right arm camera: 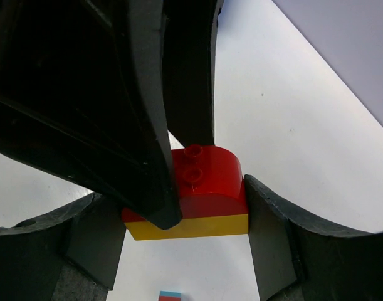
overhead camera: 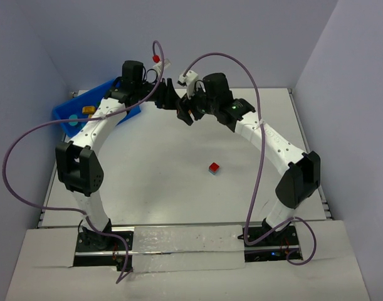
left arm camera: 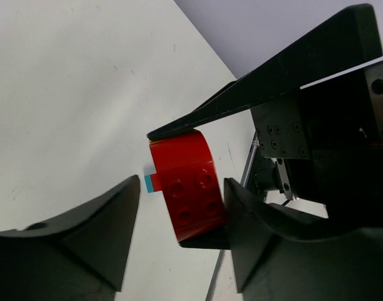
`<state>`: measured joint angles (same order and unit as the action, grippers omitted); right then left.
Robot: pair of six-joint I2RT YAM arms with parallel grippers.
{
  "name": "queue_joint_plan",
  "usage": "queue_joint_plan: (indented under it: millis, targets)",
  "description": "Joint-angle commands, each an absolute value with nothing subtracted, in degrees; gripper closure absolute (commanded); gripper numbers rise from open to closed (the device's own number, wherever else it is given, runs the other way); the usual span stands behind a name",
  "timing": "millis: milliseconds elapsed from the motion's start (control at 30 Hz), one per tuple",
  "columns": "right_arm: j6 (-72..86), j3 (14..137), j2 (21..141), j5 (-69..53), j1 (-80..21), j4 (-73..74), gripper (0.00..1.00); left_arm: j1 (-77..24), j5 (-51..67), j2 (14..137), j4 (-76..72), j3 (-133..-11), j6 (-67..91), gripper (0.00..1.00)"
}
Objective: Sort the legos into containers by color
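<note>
A round-topped red lego [right arm camera: 210, 175] stuck on a yellow lego [right arm camera: 197, 226] hangs above the table, and my right gripper [right arm camera: 182, 210] is shut on this stack from both sides. My left gripper [left arm camera: 182, 188] stands open around the red lego [left arm camera: 188, 188]. Its right finger [left arm camera: 254, 226] touches the brick and its left finger [left arm camera: 110, 232] is a gap away. Both grippers meet at the back centre, the left gripper [overhead camera: 168, 95] facing the right gripper [overhead camera: 185, 114], and they hide the stack in the top view. A small red-and-teal lego [overhead camera: 214, 167] lies alone on the table. The blue container [overhead camera: 69, 114] sits at the back left.
A yellow piece [overhead camera: 88, 110] lies in the blue container. The left arm [overhead camera: 78, 169] partly covers that bin. Purple cables [overhead camera: 28, 138] loop over both arms. The table's right edge [overhead camera: 310, 144] runs close to the right arm.
</note>
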<state>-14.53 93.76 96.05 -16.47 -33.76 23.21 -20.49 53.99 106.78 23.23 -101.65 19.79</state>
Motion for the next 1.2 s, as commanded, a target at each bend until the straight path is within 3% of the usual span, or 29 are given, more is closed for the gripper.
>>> queue_joint_plan:
  millis: [0,200,333,400,567,700,900,1000,1067,1167]
  targets:
    - [-14.7,96.5,95.3,-14.0,-35.1,21.1,0.41,-21.1,53.6,107.4,24.7,-104.9,17.9,0.42]
    - [-15.0,98.1,96.5,-10.7,-36.2,22.6,0.43,-21.3,51.7,107.8,25.7,-104.9,17.4,0.64]
    - [-14.8,99.3,97.1,-9.6,-36.5,23.7,0.44,-21.3,50.8,107.8,25.7,-104.6,17.4,0.86]
    - [-14.7,99.6,97.4,-9.5,-36.5,24.0,0.39,-21.2,50.6,107.8,25.6,-104.5,17.5,1.00]
    - [-14.4,99.9,97.6,-9.2,-36.3,25.4,0.08,-19.1,52.8,107.2,21.6,-102.3,20.8,1.00]
    - [-14.3,96.7,95.5,-14.3,-34.3,25.2,0.01,-14.6,59.3,106.6,12.8,-99.4,27.6,1.00]
    - [-13.6,96.8,95.3,-30.4,-26.3,30.5,0.00,-9.9,67.8,105.5,-1.7,-96.9,35.3,1.00]
    - [-14.8,99.4,97.2,-45.2,-21.2,34.8,0.00,-8.4,74.8,104.7,-29.9,-89.0,54.2,1.00]
    - [-14.4,101.1,98.8,-52.9,-19.3,36.0,0.04,-8.0,75.3,105.0,-58.4,-82.8,69.6,1.00]
    - [-12.5,101.5,99.5,-61.7,-18.8,33.2,0.05,-8.2,74.8,108.0,-77.5,-81.9,88.0,1.00]
